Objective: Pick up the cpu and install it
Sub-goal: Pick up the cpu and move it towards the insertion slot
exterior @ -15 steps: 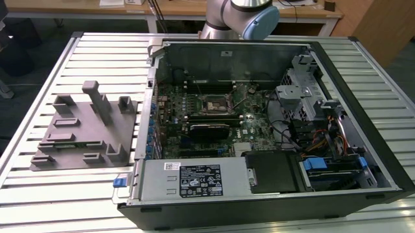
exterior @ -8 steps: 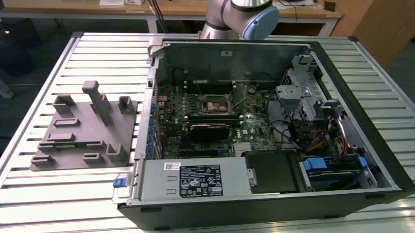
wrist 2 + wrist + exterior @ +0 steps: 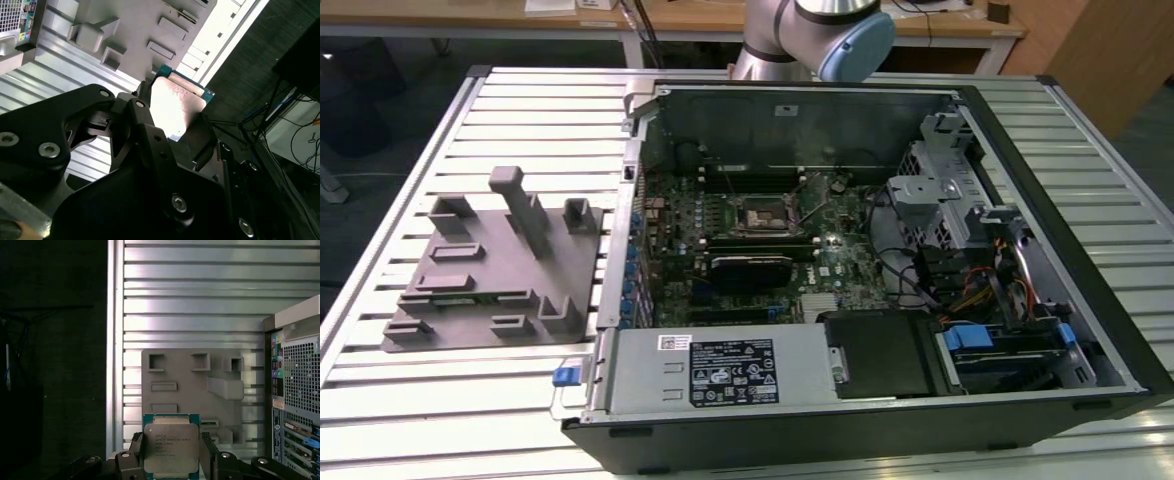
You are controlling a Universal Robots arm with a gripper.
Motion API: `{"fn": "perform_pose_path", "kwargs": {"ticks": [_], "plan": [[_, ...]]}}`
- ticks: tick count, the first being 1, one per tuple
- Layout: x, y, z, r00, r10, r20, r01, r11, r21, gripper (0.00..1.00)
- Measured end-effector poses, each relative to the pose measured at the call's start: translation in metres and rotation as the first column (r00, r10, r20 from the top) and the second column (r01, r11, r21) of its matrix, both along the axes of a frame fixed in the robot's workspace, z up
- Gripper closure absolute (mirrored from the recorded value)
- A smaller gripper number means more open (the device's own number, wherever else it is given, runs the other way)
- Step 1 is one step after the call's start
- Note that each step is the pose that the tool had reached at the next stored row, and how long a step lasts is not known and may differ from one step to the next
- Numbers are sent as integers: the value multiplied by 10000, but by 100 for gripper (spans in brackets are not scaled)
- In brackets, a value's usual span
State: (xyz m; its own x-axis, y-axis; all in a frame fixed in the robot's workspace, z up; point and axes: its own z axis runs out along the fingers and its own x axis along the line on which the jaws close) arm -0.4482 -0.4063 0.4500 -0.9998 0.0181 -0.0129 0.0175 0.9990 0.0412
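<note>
The gripper (image 3: 172,462) is pinching the cpu (image 3: 171,450) by two opposite edges, one black finger (image 3: 136,447) on each side. The chip's silvery top faces the first wrist view. The chip hangs over the grey holder block (image 3: 190,385), near one of the block's edges and seemingly lifted off its surface.

The hold looks slender: only the thin rim is caught. In the second wrist view the cpu (image 3: 177,107) sits far out at the fingertips, so a jolt could tilt it or let it slip. The open computer case (image 3: 1067,250) stands just beside the holder block, and its socket (image 3: 761,213) lies deep inside. A chip that arrives rotated or tilted could bend the contacts (whether the socket frame is raised cannot be told). The case wall nearest the holder block could also catch the fingers.
</note>
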Motion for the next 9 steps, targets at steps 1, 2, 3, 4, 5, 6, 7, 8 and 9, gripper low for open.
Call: {"fn": "perform_pose_path", "kwargs": {"ticks": [1,2,3,4,5,6,7,8,9], "plan": [[7,0,3,10000,0,1,0,10000,2,47],[20,0,3,10000,0,0,0,10000,2,47],[41,-1,4,10000,1,-3,-1,10000,1,47],[70,-1,5,10000,0,-6,0,10000,1,47],[104,-1,4,10000,-1,-8,1,10000,1,47],[145,-1,3,10000,0,-9,0,10000,2,47],[188,-1,4,10000,0,-14,0,10000,1,47],[229,-1,4,10000,1,-15,-1,10000,1,47],[270,-1,4,10000,1,-17,-1,10000,2,47]]}}
